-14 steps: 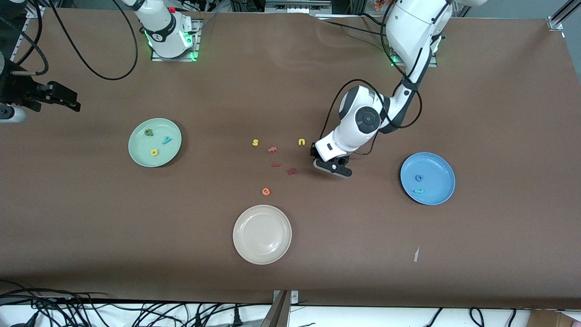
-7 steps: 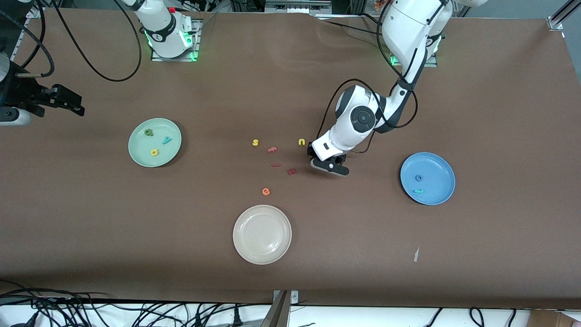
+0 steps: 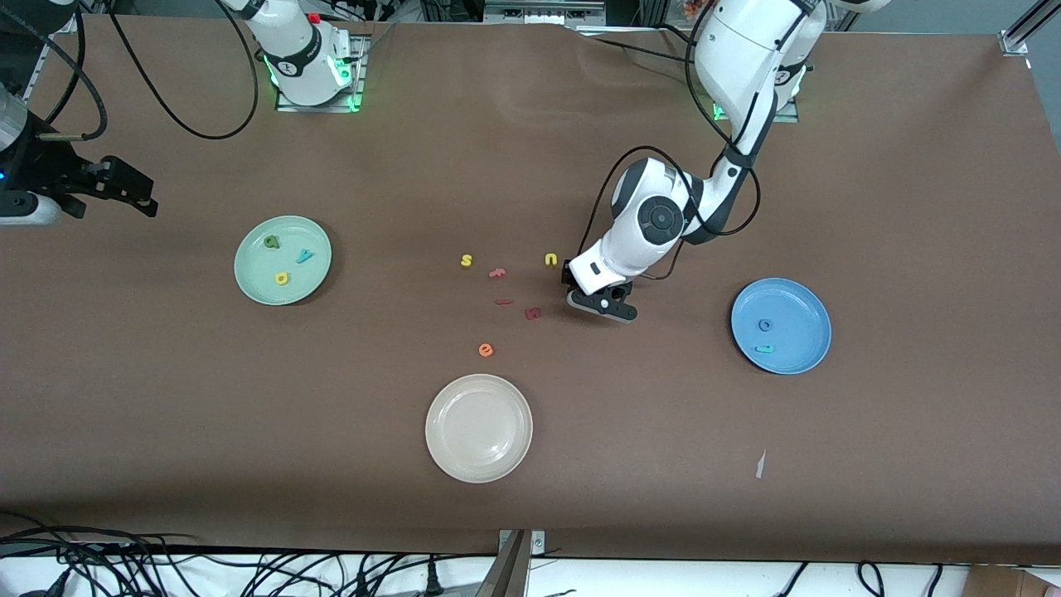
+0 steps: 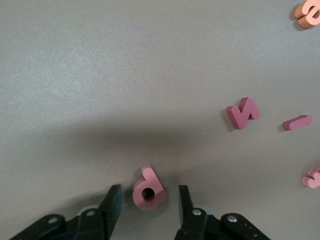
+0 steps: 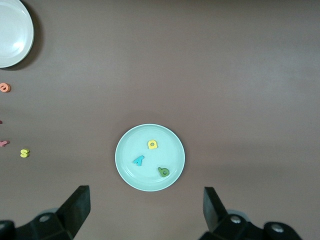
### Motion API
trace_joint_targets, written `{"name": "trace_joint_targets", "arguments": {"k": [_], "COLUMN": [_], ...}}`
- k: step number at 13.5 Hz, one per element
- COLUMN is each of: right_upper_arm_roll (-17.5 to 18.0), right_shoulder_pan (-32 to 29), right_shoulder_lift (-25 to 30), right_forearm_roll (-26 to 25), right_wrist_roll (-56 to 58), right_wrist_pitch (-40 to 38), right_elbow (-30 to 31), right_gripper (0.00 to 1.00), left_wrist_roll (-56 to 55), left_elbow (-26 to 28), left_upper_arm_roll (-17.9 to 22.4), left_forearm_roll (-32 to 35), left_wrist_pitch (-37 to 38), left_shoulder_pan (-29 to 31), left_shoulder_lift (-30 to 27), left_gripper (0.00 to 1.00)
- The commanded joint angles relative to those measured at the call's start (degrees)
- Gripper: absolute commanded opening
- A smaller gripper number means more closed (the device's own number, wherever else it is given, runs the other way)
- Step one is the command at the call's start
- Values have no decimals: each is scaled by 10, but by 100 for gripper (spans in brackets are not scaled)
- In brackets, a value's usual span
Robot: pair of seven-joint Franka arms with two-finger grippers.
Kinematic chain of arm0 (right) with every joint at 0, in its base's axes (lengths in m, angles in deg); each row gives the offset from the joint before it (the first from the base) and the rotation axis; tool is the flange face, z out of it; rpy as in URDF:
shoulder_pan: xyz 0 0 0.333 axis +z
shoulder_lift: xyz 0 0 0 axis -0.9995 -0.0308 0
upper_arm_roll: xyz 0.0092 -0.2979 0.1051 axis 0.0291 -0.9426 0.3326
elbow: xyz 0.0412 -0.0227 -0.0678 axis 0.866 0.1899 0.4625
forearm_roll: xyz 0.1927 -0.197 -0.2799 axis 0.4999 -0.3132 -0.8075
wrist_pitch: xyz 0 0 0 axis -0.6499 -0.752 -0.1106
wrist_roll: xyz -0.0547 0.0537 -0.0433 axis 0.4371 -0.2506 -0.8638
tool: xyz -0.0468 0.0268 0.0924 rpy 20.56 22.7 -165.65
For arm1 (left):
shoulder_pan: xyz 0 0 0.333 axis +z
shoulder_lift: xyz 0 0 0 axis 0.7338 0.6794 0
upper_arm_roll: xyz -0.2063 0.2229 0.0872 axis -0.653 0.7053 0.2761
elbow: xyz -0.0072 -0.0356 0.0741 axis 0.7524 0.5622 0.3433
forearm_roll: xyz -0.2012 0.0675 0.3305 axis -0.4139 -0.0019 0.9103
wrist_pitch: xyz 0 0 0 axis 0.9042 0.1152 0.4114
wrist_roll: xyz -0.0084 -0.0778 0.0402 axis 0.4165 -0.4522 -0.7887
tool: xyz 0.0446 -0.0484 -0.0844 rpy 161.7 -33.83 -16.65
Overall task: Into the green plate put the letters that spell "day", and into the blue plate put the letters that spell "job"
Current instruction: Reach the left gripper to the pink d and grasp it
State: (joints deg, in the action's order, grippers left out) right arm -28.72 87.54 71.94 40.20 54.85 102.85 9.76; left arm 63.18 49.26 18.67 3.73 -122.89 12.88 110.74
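The salmon-pink b [image 4: 150,186] lies flat on the brown table. My left gripper [image 4: 149,200] is low over it and open, one finger on each side with a gap to both. In the front view this gripper [image 3: 601,302] hides the b. The blue plate [image 3: 797,305] holds the blue o [image 3: 765,325] and the teal j [image 3: 764,349]. The green plate [image 3: 255,274] holds the dark green a [image 3: 271,242], the teal y [image 3: 305,255] and the yellow d [image 3: 282,278]. My right gripper [image 5: 145,200] waits high and open near the green plate [image 5: 127,150], at the right arm's end.
A cream-white plate [image 3: 479,428] sits nearer the front camera. Loose letters lie beside the left gripper: yellow s [image 3: 467,260], yellow u [image 3: 551,259], orange e [image 3: 486,350] and dark red pieces [image 3: 533,313]. A paper scrap [image 3: 760,464] lies toward the front edge.
My left gripper has shifted a little toward the loose letters and settled around the b. The right gripper has drifted slightly.
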Motion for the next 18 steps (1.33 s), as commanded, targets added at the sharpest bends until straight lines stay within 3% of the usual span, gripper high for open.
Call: {"name": "trace_joint_targets", "arguments": {"k": [1, 8, 12, 14, 17, 18], "right_upper_arm_roll": [8, 3, 3, -4, -2, -2], "right_shoulder_pan": [-5, 0, 2, 2, 2, 2], "right_shoulder_lift": [-16, -13, 2, 1, -3, -3], "right_forearm_roll": [5, 1, 4, 8, 5, 5], "right_wrist_roll": [-3, -3, -43, -41, -34, -30], "right_wrist_pitch": [-43, -30, -29, -31, -34, -36], "right_elbow": [-44, -39, -21, -20, -21, -20], "right_gripper": [100, 100, 100, 100, 100, 100], "left_wrist_roll": [1, 1, 5, 6, 7, 7], "left_elbow": [-9, -10, -10, -10, -10, -10], "left_upper_arm_roll": [10, 21, 25, 26, 31, 34], "left_forearm_roll": [-10, -10, -9, -9, -1, 9], "left_wrist_pitch": [0, 0, 0, 0, 1, 2], "left_shoulder_pan": [-12, -24, -24, -23, -22, -22], "left_shoulder_lift": [14, 23, 20, 19, 14, 9], "left_gripper": [46, 45, 28, 26, 9, 8]}}
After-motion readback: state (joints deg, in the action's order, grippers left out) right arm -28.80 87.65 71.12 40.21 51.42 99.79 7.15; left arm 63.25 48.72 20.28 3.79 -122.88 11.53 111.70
